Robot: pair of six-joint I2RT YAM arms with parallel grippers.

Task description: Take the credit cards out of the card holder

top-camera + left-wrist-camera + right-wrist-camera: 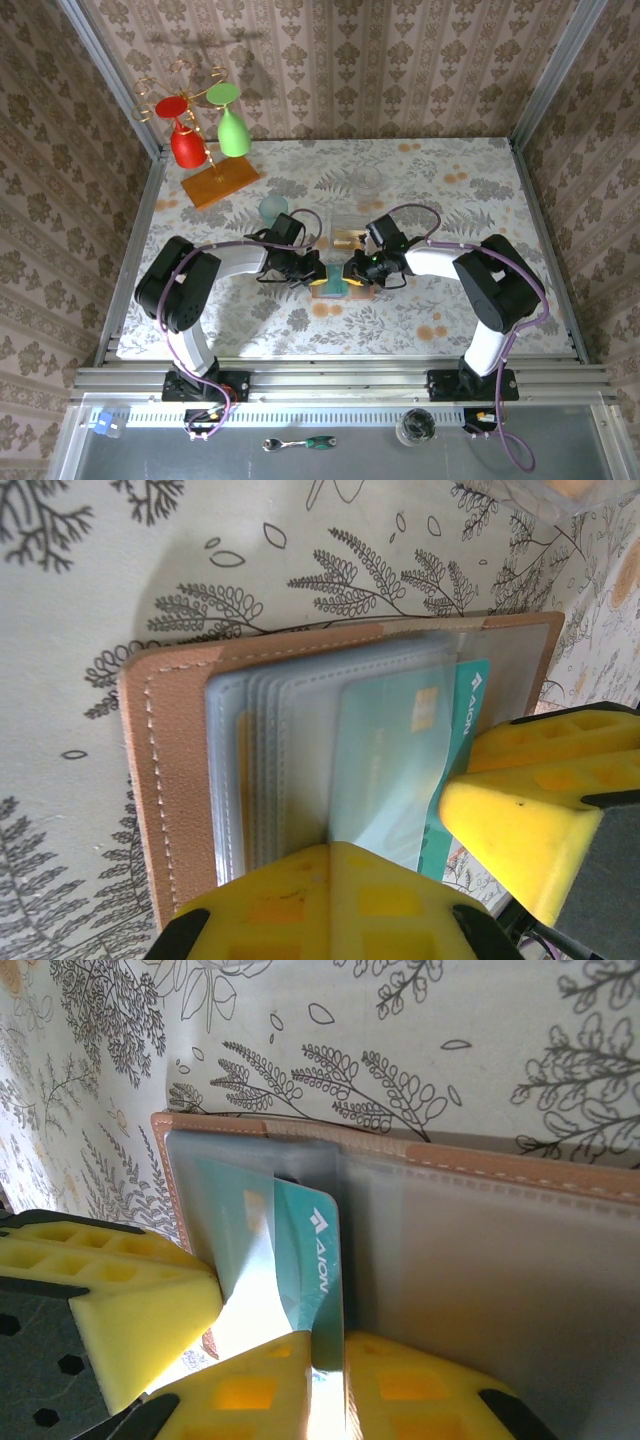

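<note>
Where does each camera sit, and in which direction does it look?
Top external: above and behind the arms, looking down at the table; both arms, left hand and right hand meeting.
Left wrist: on the left arm, looking down at the open card holder; own yellow fingers at bottom.
Right wrist: facing the holder from the opposite side; own fingers closing on the teal card.
Both wrist views share holder and card.

You have a card holder (170,780) of matt tan leather-like material, stitched along its edge, with glossy clear plastic sleeves. The teal credit card (315,1250) looks smooth plastic, slightly shiny. Your worktop (100,580) has a matt printed covering.
</note>
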